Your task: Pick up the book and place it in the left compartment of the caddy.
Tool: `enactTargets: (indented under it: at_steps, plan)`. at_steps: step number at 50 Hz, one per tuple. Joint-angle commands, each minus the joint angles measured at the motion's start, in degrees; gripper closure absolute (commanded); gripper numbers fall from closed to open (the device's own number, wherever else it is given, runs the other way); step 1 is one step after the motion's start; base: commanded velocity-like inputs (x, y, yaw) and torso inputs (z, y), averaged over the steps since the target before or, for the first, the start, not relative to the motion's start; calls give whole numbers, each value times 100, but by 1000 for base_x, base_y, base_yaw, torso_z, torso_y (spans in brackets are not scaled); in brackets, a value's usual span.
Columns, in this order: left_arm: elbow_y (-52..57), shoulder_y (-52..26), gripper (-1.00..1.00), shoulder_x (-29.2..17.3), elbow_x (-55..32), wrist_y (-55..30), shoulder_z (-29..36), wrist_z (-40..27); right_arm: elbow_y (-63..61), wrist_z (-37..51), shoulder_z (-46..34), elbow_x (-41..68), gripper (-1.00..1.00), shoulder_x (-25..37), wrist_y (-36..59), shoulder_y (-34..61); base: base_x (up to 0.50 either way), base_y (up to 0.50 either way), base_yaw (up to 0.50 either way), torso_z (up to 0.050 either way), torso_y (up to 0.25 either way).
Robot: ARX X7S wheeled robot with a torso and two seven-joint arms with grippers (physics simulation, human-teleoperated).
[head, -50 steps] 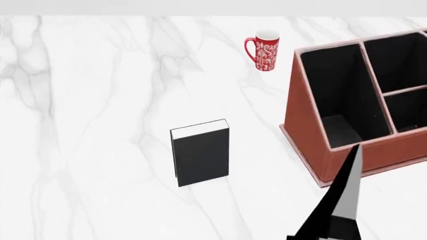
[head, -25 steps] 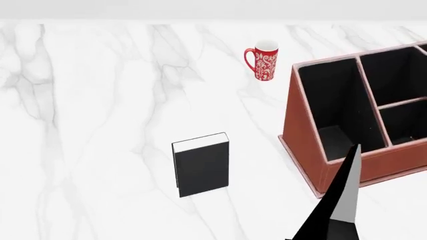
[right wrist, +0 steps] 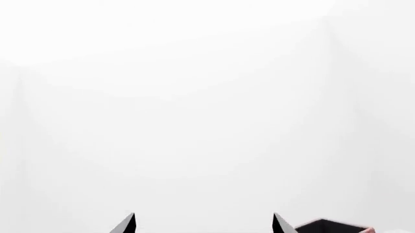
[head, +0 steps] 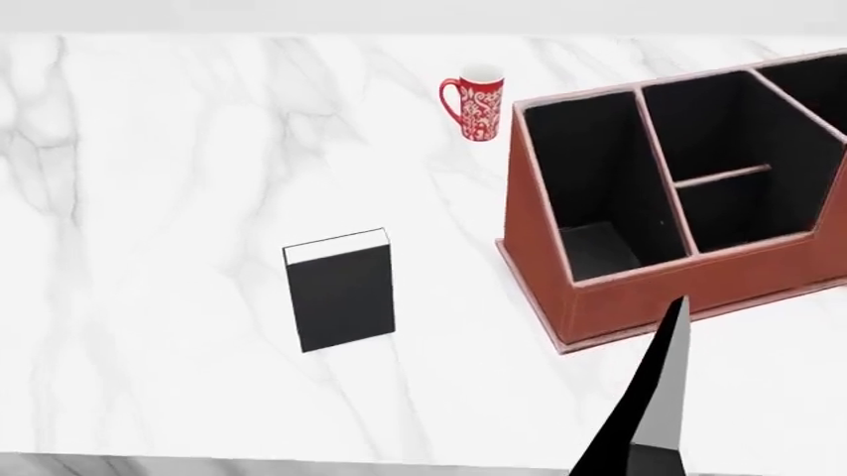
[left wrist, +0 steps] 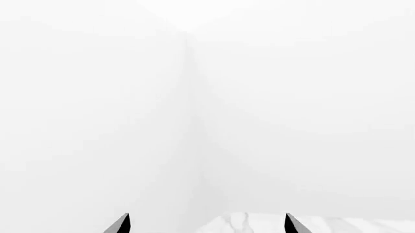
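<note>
The book [head: 340, 291] stands upright on the bench [head: 159, 198], at about 9 o'clock from the caddy [head: 636, 288] and apart from it. I'd bring my right gripper [right wrist: 203, 224] over it, fingers spread, and clamp across the covers. Both wrist views show tips wide apart, holding nothing; only the head view shows the book and the left compartment [head: 589, 188].

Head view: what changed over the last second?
Mostly the camera moved: book, mug and caddy all slid left in frame, keeping their layout, and more of the caddy's right side shows. Nothing was grasped or released. The book stands untouched on the table; the right pincer is up in the air, well short of the caddy.
</note>
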Motion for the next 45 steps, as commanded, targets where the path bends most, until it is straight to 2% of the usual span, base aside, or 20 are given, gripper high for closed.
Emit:
enactTargets:
  at_steps: [1,10,15,45]
  plan:
    - [26,29,-100,87,107,59,-83,159,36,-26,-32,-198,-100,1,20,3,-379,-426,0,0,0]
    - [26,55,-100,87,57,91,-128,150,34,58,-76,-204,-100,87,89,19,0,0,0,0,0]
    - [26,87,-100,87,12,137,-155,135,18,-32,-112,-298,-100,99,-172,-81,112,0,0,0,0]
    - [26,66,-100,86,31,121,-115,163,64,85,-356,-480,-100,256,-254,-67,500,-51,0,0,1]
